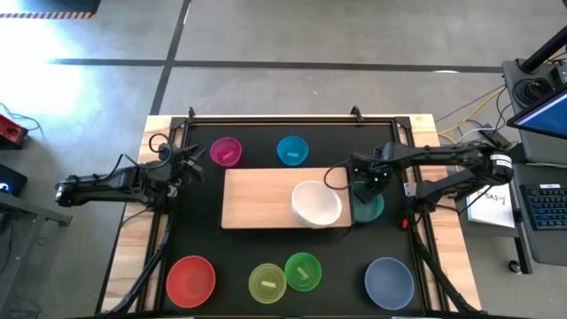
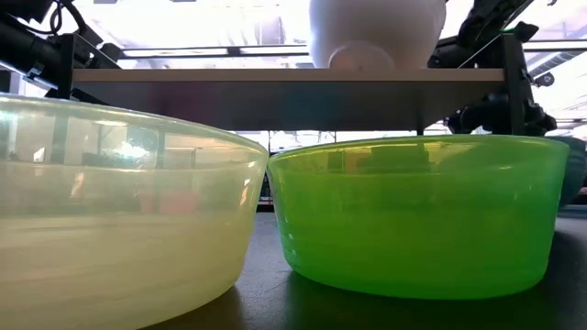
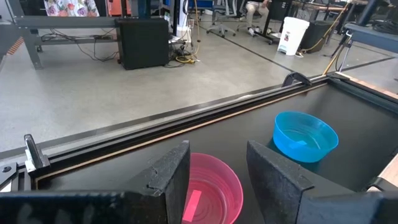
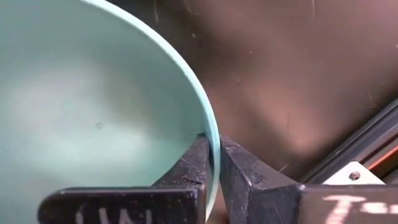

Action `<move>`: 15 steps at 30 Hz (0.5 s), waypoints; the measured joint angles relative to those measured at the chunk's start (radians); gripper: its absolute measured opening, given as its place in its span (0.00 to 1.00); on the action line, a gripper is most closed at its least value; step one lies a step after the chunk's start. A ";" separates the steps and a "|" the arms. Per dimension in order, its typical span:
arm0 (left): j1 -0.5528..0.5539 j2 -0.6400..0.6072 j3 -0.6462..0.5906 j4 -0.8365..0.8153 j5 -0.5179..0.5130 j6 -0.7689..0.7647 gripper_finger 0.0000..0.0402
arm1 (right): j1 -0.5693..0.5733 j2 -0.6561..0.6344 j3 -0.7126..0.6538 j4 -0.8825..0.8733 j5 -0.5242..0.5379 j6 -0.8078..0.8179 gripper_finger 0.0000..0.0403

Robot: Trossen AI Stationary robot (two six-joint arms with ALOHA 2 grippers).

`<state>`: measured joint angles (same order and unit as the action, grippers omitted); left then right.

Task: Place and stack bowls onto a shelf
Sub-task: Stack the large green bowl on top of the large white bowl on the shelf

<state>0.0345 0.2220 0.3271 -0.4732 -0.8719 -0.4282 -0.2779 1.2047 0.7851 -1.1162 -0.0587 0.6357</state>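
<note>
- High view: right gripper point(image 1: 366, 184) sits over the teal-green bowl point(image 1: 369, 206), which lies on the black mat point(image 1: 239, 257) just off the right end of the shelf point(image 1: 257, 199). From the bowl, the shelf lies toward table centre, so the carry looks like a short sideways hop onto the board. White bowl point(image 1: 316, 203) already sits on the shelf's right part, next to the teal one; likely stacking target, or the nearest obstacle. Right arm is by far the nearer one. Left gripper point(image 1: 190, 162) waits at the left edge of the mat near the magenta bowl point(image 1: 226, 151). Cyan bowl point(image 1: 292, 150) is behind the shelf; red bowl point(image 1: 191, 278), yellow-green bowl point(image 1: 267, 282), bright green bowl point(image 1: 303, 270) and slate-blue bowl point(image 1: 389, 282) stand along the front.
- Low view: yellow-green bowl point(image 2: 119, 211) and bright green bowl point(image 2: 417, 215) fill the foreground and almost touch. Shelf point(image 2: 284, 75) is raised behind them w/ white bowl point(image 2: 378, 35) on top, so the teal bowl must go up before it goes across. Teal bowl shows only as a sliver at the right edge.
- Left wrist view: left gripper point(image 3: 217, 180) has its fingers apart w/ nothing between them; magenta bowl point(image 3: 211, 193) lies just ahead, cyan bowl point(image 3: 305, 135) beyond.
- Right wrist view: right gripper point(image 4: 213, 163) is clamped on the teal-green bowl point(image 4: 81, 106) at the rim, one finger inside the wall, one outside. Thin-edge pinch, so the bowl may tip when lifted.
</note>
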 joint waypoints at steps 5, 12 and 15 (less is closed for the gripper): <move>0.000 0.000 0.000 0.000 0.000 0.000 0.35 | 0.000 -0.026 0.040 -0.013 -0.002 -0.007 0.03; 0.000 0.000 0.000 0.000 0.000 0.000 0.35 | 0.000 -0.029 0.114 -0.068 0.038 -0.010 0.02; 0.000 0.000 0.000 0.001 0.000 0.000 0.35 | 0.000 -0.025 0.147 -0.116 0.090 -0.010 0.02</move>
<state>0.0344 0.2218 0.3269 -0.4726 -0.8719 -0.4282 -0.2779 1.1801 0.9319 -1.2318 0.0311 0.6262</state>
